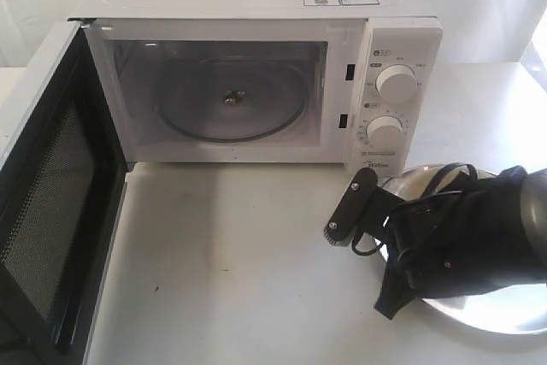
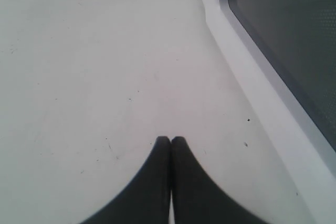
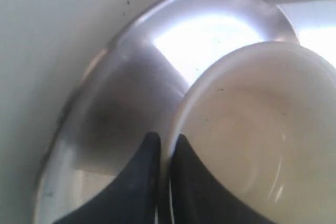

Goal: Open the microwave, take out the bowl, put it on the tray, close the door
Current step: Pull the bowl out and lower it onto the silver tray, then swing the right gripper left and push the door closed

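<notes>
The white microwave (image 1: 256, 6) stands at the back with its door (image 1: 51, 211) swung wide open to the left, dark perforated inner side showing. Its cavity holds only the glass turntable (image 1: 232, 100). My right gripper (image 3: 167, 140) is shut on the rim of the cream bowl (image 3: 252, 129), one finger inside and one outside. The bowl sits over the silver tray (image 3: 126, 93); whether it rests on the tray I cannot tell. In the exterior view my right arm (image 1: 461, 237) covers the bowl and much of the tray (image 1: 513, 318). My left gripper (image 2: 170, 140) is shut and empty, beside the door (image 2: 294, 35).
The two dials (image 1: 396, 83) are on the microwave's right panel, just behind the tray. The white tabletop (image 1: 239, 262) stretches between the open door and my right arm. The open door juts forward along the left edge.
</notes>
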Motion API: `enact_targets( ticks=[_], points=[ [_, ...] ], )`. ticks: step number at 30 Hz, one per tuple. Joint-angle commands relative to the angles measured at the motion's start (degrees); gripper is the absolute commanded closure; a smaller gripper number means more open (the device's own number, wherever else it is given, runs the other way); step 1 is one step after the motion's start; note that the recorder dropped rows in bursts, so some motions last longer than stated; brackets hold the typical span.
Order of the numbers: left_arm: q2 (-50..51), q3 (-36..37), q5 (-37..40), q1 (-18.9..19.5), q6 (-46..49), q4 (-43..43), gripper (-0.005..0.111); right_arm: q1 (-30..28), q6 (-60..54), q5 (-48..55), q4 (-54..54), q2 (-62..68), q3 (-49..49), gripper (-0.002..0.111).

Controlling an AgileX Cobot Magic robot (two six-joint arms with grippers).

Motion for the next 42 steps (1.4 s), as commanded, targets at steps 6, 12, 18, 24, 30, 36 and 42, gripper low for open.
enact_targets(
  ticks=[6, 12, 18, 24, 30, 36, 42],
  points=[
    [-0.1, -0.1, -0.1, -0.3, -0.2, -0.4, 0.107, -0.7, 15.1, 1.1, -8.2, -2.4, 0.2, 0.055],
    [-0.1, -0.1, -0.1, -0.3, -0.2, -0.4, 0.107, 0.9, 15.8, -8.0, -7.8, -6.8, -0.2, 0.052],
    [-0.1, -0.1, -0.1, -0.3, -0.2, -0.4, 0.107, 4.6, 16.3, -42.1, -10.8, -12.3, -7.5, 0.101],
    [-0.1, -0.1, -0.1, -0.3, -0.2, -0.4, 0.107, 8.4, 15.9, -38.3, -10.9, -7.0, -27.6, 0.108],
    [-0.1, -0.1, -0.1, -0.3, -0.2, -0.4, 0.107, 13.7, 6.5, -46.1, -10.7, 4.4, -49.0, 0.108],
    [-0.1, -0.1, -0.1, -0.3, -0.2, -0.4, 0.107, 20.7, -13.2, -42.3, -10.8, 16.7, -63.0, 0.108],
    [-0.1, -0.1, -0.1, -0.3, -0.2, -0.4, 0.107, 25.2, -31.7, -21.3, -12.4, 21.1, -65.3, 0.108]
  ],
)
